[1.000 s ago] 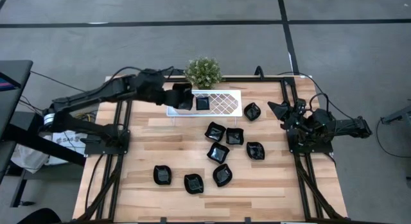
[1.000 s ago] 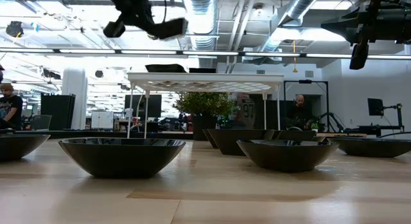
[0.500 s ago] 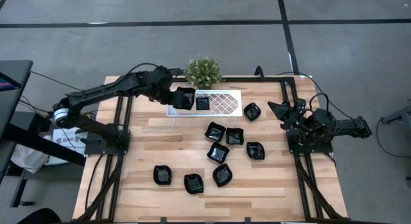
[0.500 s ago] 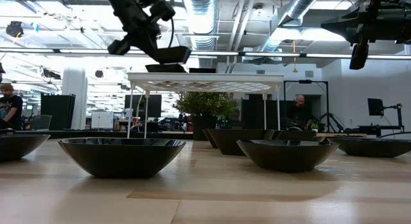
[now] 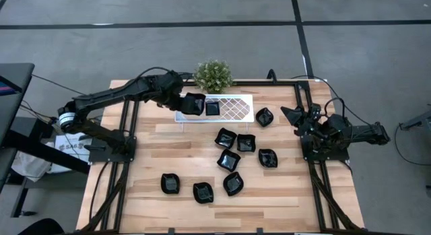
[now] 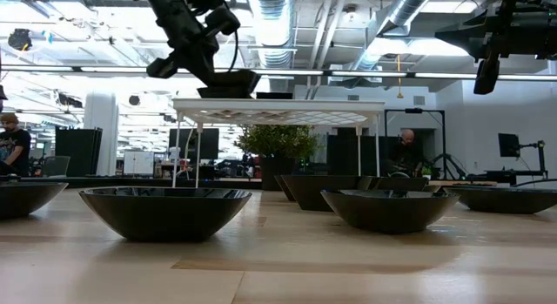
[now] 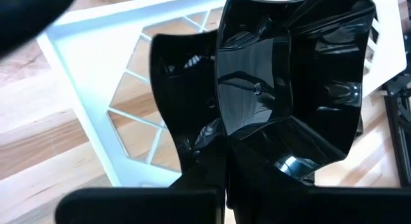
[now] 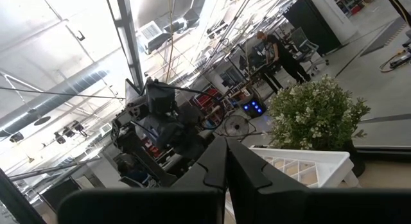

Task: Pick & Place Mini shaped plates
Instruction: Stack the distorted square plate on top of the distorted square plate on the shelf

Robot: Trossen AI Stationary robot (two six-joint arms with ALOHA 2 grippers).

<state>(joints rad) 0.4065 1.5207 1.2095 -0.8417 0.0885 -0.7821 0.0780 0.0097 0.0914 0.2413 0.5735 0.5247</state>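
Note:
My left gripper (image 5: pixel 188 103) reaches over the left end of the white lattice tray (image 5: pixel 236 107) and is shut on a glossy black mini plate (image 7: pixel 289 83). In the low view that plate (image 6: pixel 228 83) sits right at the tray's top (image 6: pixel 287 104); whether it touches, I cannot tell. Another black plate (image 5: pixel 213 108) lies on the tray beside it. Several more plates lie hollow side up on the wooden table, such as one (image 5: pixel 225 137) at the middle and one (image 5: pixel 170 184) near the front. My right gripper (image 5: pixel 288 114) waits shut at the table's right edge. My left gripper pinches the plate's near rim (image 7: pixel 239 161) between its two fingers. The fingers slant down from the table's left side. The plate sticks out ahead of the fingers, roughly level with its hollow up, over the tray's left end.
A small green potted plant (image 5: pixel 213 75) stands just behind the tray. Black frame rails (image 5: pixel 128 147) run along the table's left and right sides. Bare wood lies at the table's near left (image 5: pixel 135 194). People stand in the room beyond the table.
My left gripper has gone down and a little toward the table's right, tipping its fingers further down. The plate it holds has come from well above the tray down to the tray's top at its left end.

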